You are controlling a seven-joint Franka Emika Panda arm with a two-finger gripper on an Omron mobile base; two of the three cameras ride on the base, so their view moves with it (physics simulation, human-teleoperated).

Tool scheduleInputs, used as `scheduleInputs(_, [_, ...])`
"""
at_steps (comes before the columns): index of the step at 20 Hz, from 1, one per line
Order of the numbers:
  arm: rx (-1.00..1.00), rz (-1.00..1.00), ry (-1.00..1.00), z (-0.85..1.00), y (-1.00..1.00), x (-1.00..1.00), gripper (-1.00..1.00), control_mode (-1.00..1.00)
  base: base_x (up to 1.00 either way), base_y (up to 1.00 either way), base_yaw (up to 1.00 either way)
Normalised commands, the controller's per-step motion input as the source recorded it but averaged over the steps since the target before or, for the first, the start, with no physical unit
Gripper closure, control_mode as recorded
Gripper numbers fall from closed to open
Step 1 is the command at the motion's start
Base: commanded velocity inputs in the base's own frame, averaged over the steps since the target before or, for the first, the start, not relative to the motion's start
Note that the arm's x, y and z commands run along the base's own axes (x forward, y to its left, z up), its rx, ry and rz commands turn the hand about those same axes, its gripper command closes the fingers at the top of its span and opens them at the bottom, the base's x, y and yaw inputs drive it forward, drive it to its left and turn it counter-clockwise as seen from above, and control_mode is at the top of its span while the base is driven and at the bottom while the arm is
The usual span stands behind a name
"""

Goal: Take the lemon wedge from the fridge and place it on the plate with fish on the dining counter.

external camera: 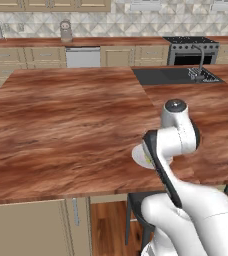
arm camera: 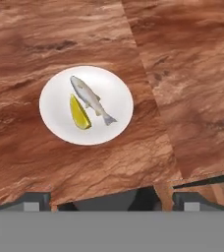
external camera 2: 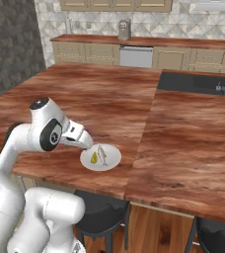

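Observation:
The yellow lemon wedge (arm camera: 78,114) lies on the round white plate (arm camera: 116,93), beside a small grey fish (arm camera: 89,97). The plate (external camera 2: 112,157) sits near the front edge of the reddish-brown dining counter (external camera 2: 109,99). My gripper (arm camera: 111,201) hangs above the plate, open, its two tips wide apart with nothing between them. In the right base view the hand (external camera 2: 84,142) hovers just left of the plate, with the lemon wedge (external camera 2: 93,158) free on it. In the left base view my arm covers most of the plate (external camera: 137,156). The fridge is out of view.
A dark sink with a faucet (external camera: 178,75) is set into the far right of the island. Behind it runs the wall counter with a stove (external camera: 193,50) and a dishwasher (external camera: 83,56). Dark stools (external camera 2: 102,217) stand under the counter's near edge.

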Motion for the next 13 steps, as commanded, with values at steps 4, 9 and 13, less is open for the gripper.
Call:
scheduleInputs(4, [-0.08, -0.07, -0.39, 0.08, 0.00, -1.00, -1.00, -1.00, 0.00, 0.00, 0.00])
scheduleInputs(9, [-0.11, -0.07, -0.49, 0.00, 0.00, -1.00, -1.00, -1.00, 0.00, 0.00, 0.00])
scheduleInputs(13, [-0.24, -0.01, -0.80, 0.08, 0.00, -1.00, -1.00, -1.00, 0.00, 0.00, 0.00])
